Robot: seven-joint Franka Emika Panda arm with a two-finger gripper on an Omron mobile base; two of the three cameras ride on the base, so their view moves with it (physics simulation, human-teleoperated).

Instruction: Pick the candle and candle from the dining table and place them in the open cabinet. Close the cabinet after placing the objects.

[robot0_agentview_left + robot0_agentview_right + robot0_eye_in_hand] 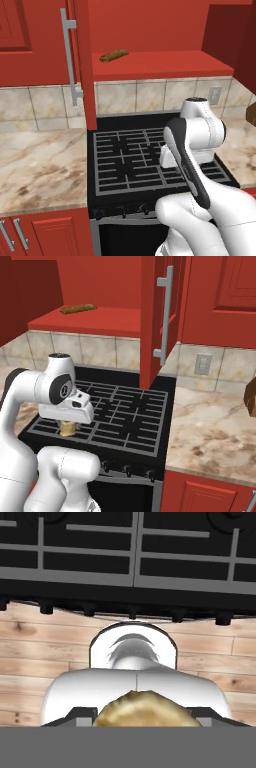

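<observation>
Stove grate beneath gripper-held candle

A black gas range with heavy cast grates spreads beneath and behind the claw, its row of dark knobs lining the front edge close by, above a floor of pale wooden planks. Marbled beige-and-brown stone counters flank the range well to either side of the claw, with red drawer fronts and silver handles below them. Far beyond the claw, a backsplash of large beige tiles runs along the wall, with a white wall outlet set into it off to the claw's right.
</observation>
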